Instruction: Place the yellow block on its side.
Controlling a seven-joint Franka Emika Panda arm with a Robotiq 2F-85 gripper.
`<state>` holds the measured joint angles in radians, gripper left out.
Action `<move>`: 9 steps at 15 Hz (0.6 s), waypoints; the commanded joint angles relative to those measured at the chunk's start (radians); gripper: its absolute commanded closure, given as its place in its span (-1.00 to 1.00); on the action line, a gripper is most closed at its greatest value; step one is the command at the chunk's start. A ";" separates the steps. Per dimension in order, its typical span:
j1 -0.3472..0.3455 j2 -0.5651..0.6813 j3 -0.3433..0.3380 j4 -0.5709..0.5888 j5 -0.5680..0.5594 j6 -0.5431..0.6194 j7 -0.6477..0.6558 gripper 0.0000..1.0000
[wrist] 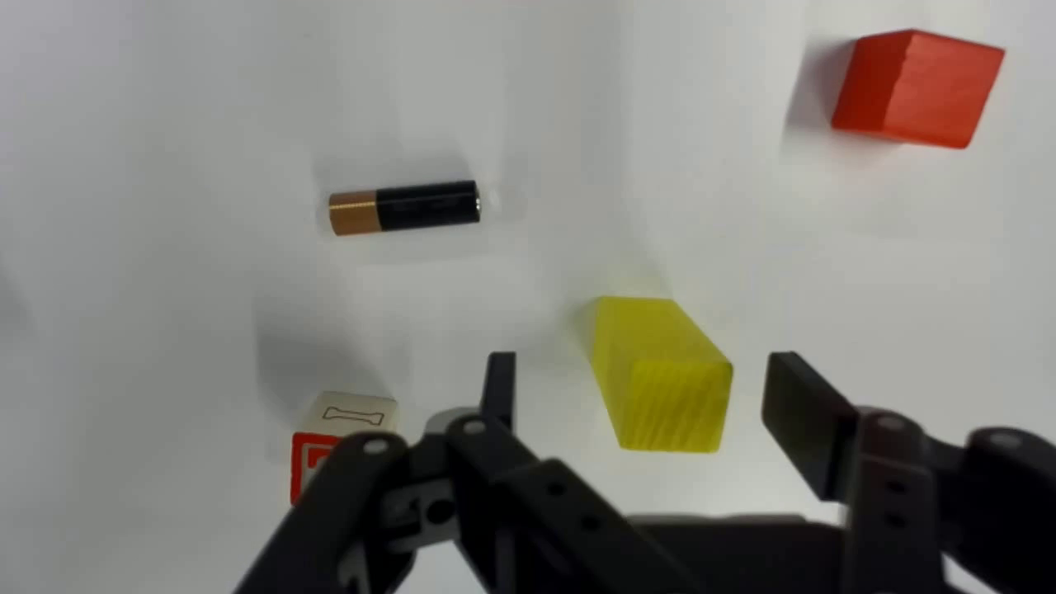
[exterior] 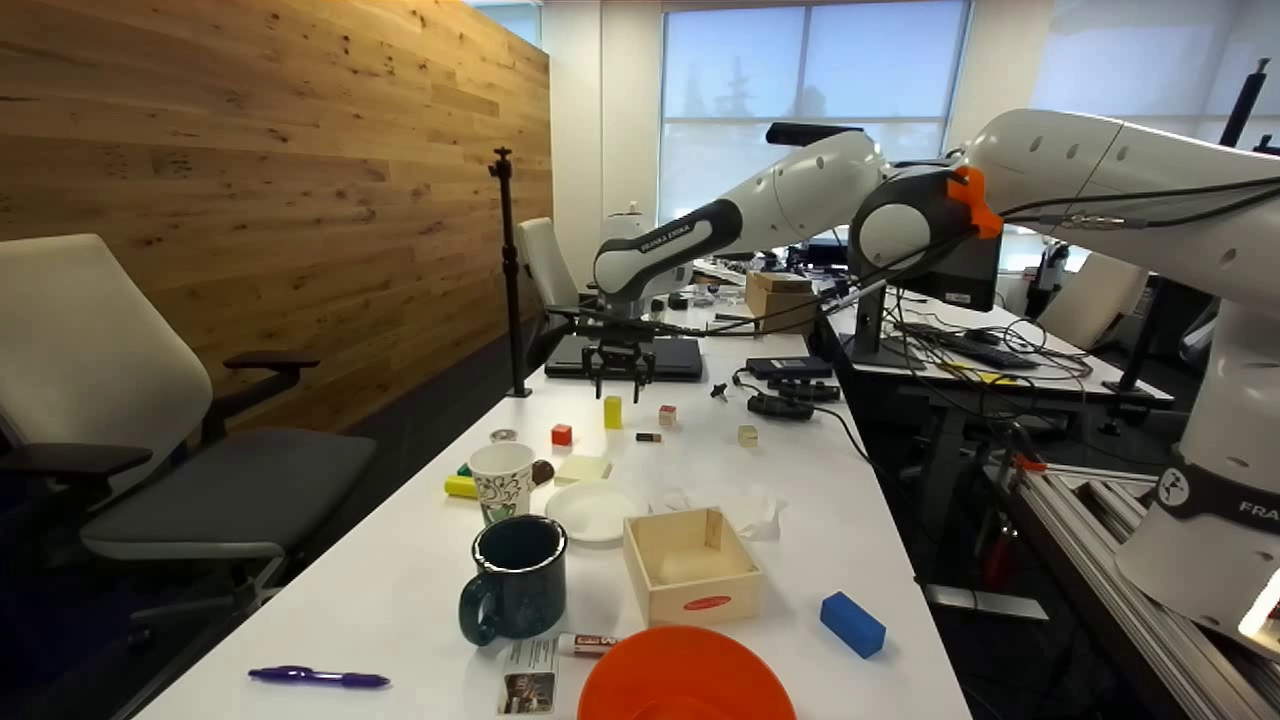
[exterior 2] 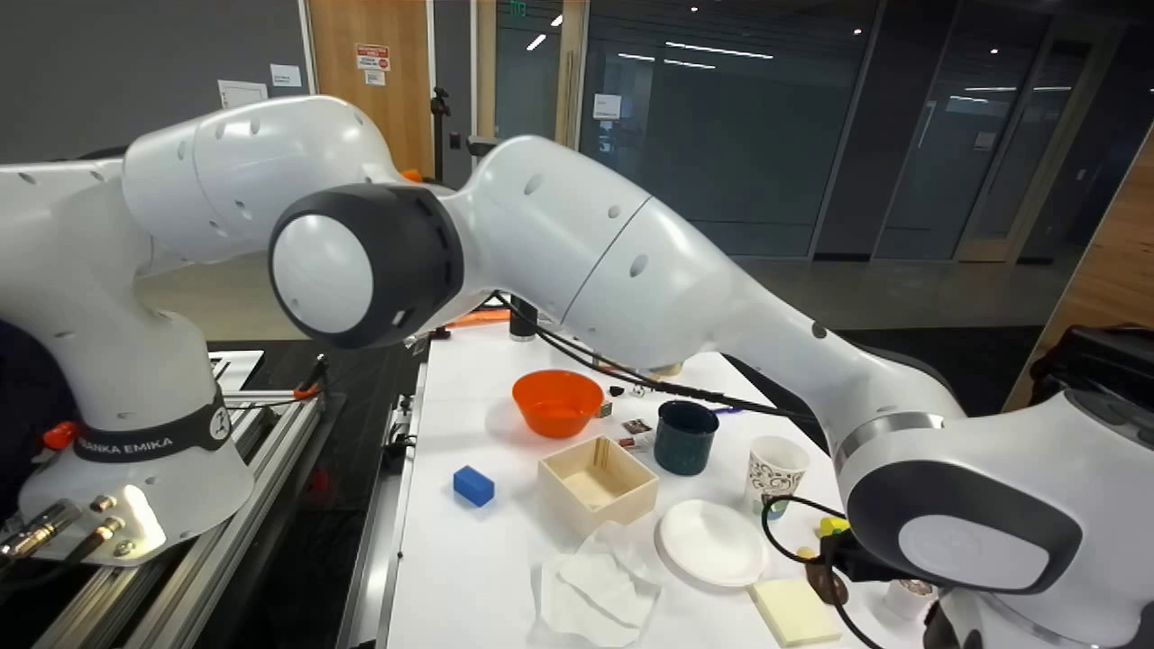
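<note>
The pincer (exterior: 618,385) is being held above the tabletop (exterior: 400,580), its fingers (wrist: 813,437) standing apart and released. In the wrist view, the yellow block (wrist: 672,396) is being framed between the two fingers, with a gap being left on either side. In an exterior view, the block is being seen just below the pincer, standing upright on end and being supported by the tabletop. Around it in the wrist view, a battery (wrist: 404,208) is being shown lying flat, a lettered cube (wrist: 340,425) is being partly hidden by the pincer, and a red cube (wrist: 932,91) is being shown near the upper right corner. Farther out, in both exterior views, a paper cup (exterior: 503,480), a plate (exterior: 600,515), a dark mug (exterior: 530,590), a wooden box (exterior: 670,605), an orange bowl (exterior 2: 557,415) and a blue block (exterior 2: 473,487) are being carried by the tabletop.
</note>
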<state>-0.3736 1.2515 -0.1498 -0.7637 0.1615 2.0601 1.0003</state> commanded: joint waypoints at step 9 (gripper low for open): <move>-0.010 0.023 0.004 0.017 -0.002 0.109 -0.037 0.82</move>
<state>-0.3807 1.2646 -0.1498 -0.7634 0.1613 2.1090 0.9950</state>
